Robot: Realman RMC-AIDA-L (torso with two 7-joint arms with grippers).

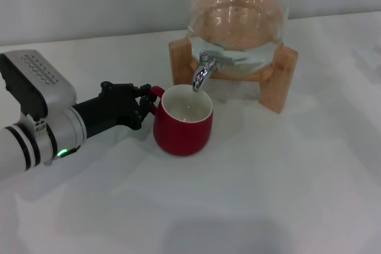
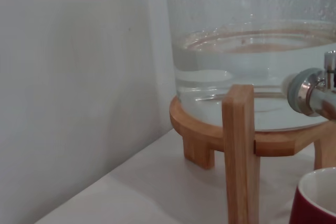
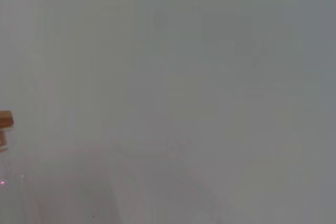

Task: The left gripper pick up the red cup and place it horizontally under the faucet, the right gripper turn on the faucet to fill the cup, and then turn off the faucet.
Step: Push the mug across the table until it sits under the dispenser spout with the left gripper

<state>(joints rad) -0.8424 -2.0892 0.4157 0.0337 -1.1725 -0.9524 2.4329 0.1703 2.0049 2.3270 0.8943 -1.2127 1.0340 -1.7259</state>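
The red cup (image 1: 181,129) stands upright on the white table, its cream inside facing up, right under the spout of the chrome faucet (image 1: 202,72). My left gripper (image 1: 144,104), a black claw on a white arm, reaches in from the left and is closed on the cup's small red handle (image 1: 156,93). In the left wrist view the cup's rim (image 2: 315,203) and the faucet's base (image 2: 312,90) show at one edge. No water is running from the spout. My right gripper is not in view.
The glass dispenser (image 1: 238,22), partly filled with water, sits in a wooden stand (image 1: 280,78) behind the cup, close to the grey wall. The stand's leg (image 2: 239,150) shows in the left wrist view, and a corner of it (image 3: 5,120) in the right wrist view.
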